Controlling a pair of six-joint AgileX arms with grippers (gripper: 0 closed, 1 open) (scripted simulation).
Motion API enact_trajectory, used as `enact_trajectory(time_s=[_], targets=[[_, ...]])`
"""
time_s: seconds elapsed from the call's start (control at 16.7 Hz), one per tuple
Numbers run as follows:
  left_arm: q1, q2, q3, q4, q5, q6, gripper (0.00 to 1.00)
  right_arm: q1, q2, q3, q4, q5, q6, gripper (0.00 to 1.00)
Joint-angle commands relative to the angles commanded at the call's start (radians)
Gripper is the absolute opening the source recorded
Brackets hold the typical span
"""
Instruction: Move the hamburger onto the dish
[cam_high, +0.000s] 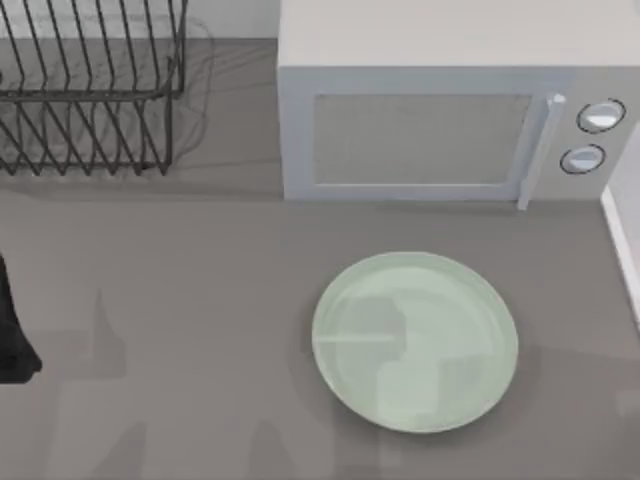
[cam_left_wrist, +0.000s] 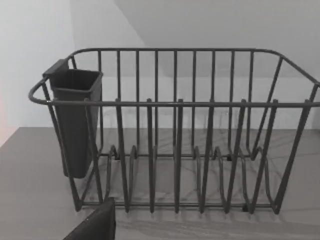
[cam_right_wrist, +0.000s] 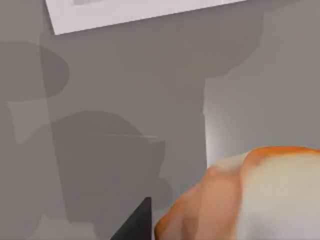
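No readable text, label, brand, number or sign is showing on anything in these views. The microwave (cam_high: 430, 125) front and its two round knobs (cam_high: 600, 116) are showing no lettering, and the dish (cam_high: 415, 341) is carrying no markings.

A grey table (cam_high: 180, 330) carries a pale green dish (cam_high: 415, 342) near centre, a microwave (cam_high: 440, 110) behind it, and a wire dish rack (cam_high: 90, 90) at far left.

mint-green dish (cam_high: 415, 342), orange-white hamburger (cam_right_wrist: 250, 200)
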Motion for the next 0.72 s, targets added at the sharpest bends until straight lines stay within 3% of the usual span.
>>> enact_trajectory(time_s=[0.24,0.72], targets=[[0.000,0.000,0.000,0.000,0.000,0.000,1.00,0.197,0.116,0.112,-0.021,0.010,0.382,0.00],[0.000,0.000,0.000,0.000,0.000,0.000,1.00,0.591,0.373,0.336,-0.059,0.013,1.318,0.00]])
